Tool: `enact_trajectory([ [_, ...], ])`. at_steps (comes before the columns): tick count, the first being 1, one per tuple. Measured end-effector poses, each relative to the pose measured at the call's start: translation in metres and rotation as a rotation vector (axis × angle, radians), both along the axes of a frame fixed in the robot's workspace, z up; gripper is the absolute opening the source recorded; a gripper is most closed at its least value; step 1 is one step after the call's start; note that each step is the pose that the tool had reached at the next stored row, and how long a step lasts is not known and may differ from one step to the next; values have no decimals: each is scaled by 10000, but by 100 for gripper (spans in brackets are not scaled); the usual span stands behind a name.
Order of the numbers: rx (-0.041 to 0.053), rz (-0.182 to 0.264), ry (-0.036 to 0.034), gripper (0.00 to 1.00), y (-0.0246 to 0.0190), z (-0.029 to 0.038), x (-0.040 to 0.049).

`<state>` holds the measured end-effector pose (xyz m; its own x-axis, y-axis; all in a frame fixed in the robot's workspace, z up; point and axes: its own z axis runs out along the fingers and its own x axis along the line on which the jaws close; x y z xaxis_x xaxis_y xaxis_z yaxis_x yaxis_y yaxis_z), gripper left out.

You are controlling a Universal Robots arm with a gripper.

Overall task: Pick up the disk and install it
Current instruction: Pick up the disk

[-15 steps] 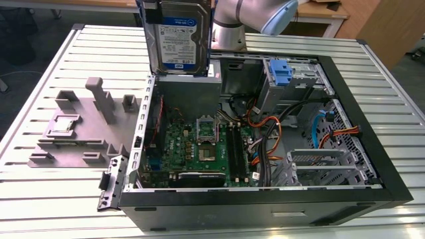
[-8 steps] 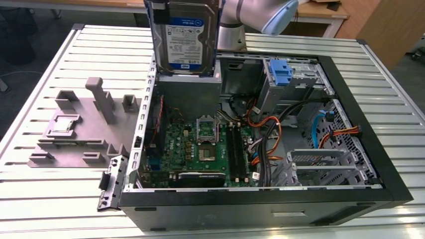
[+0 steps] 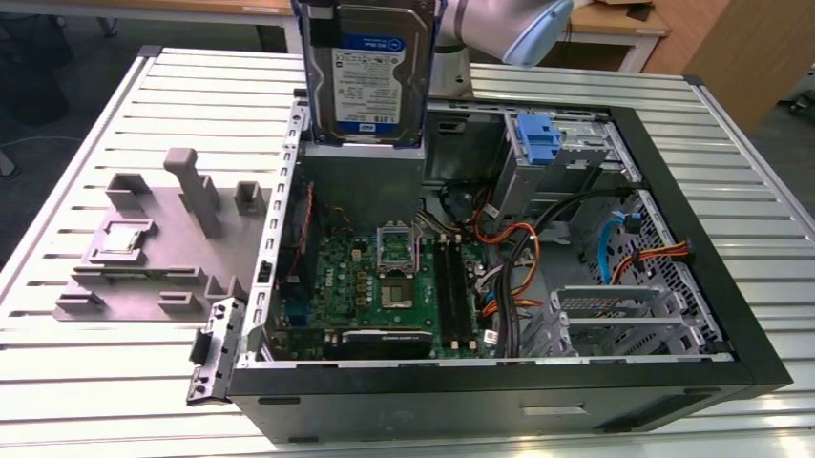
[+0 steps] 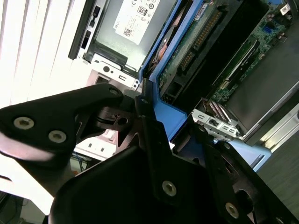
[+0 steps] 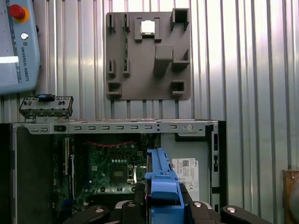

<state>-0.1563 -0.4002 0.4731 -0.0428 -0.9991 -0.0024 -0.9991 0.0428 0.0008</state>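
The disk (image 3: 368, 72) hangs upright over the far edge of the open computer case (image 3: 751, 315), with its white-and-blue label facing the exterior view. Its blue carrier (image 5: 162, 184) frames it, and in the second wrist view the disk's circuit-board side (image 4: 187, 51) shows beside the blue carrier edge (image 4: 166, 112). My gripper (image 5: 163, 207) is shut on the disk, its black fingers (image 4: 154, 140) clamping the carrier from both sides. The disk is lifted off the table and touches nothing in the case.
The case lies open with the motherboard (image 3: 395, 286), cables and a metal drive cage carrying a bare blue bracket (image 3: 541, 143). A grey fixture plate (image 3: 153, 248) lies on the slatted table at the exterior view's left. A teach pendant (image 5: 18, 46) rests on the table.
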Motion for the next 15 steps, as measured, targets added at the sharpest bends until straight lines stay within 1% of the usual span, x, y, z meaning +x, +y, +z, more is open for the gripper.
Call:
enact_trajectory([
  [6,10,0,-1,37,0,0,17],
  [7,64,1,-1,37,-2,0,18],
  [8,206,1,0,37,-6,0,18],
  [9,387,0,-2,37,-12,-1,17],
  [10,515,0,0,37,-19,-1,17],
  [11,596,0,0,37,-30,0,17],
  [12,612,-1,0,37,-41,0,18],
  [15,619,-3,0,37,-70,0,25],
])
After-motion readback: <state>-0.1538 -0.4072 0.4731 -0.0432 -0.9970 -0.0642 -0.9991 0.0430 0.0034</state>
